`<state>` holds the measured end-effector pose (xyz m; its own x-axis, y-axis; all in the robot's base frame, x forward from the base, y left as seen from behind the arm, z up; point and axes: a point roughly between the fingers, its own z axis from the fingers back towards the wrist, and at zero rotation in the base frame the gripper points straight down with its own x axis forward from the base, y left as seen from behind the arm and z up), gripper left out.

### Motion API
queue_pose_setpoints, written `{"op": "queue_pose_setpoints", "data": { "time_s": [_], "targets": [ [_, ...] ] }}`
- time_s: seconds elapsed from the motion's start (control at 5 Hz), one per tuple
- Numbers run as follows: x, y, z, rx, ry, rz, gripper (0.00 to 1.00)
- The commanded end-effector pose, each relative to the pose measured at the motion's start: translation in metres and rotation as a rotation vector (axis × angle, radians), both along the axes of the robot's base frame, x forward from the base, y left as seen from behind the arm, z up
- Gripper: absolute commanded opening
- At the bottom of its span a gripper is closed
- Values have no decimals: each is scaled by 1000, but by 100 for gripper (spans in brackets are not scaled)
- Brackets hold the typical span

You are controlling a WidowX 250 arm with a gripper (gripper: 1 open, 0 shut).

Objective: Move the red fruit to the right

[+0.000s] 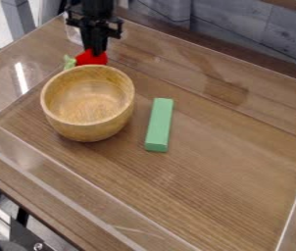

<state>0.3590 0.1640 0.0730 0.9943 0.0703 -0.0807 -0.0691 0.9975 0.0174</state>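
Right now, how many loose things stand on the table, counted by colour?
Red: 1, the red fruit, under the pincer
Green: 1, the block
Light wood: 1, the bowl
Total: 3

Gripper (pixel 96 47) pointing straight down at far-left end of wooden table (pixel 229 147), fingers drawn together, pinching top of red strawberry (pixel 89 59). Green leaf peeking out left of fingers. Wooden bowl (pixel 88 102) sitting just below gripper toward camera, close to strawberry, contact unclear. Green rectangular block (pixel 159 124) lying right of bowl, well apart from gripper.
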Motion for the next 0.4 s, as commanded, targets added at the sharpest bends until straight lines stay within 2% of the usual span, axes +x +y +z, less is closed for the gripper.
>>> {"op": "queue_pose_setpoints", "data": {
  "time_s": [0.0,0.2],
  "targets": [
    [4,-15,55,11,-107,5,0],
    [5,-49,68,-18,-117,-36,0]
  ]
}}
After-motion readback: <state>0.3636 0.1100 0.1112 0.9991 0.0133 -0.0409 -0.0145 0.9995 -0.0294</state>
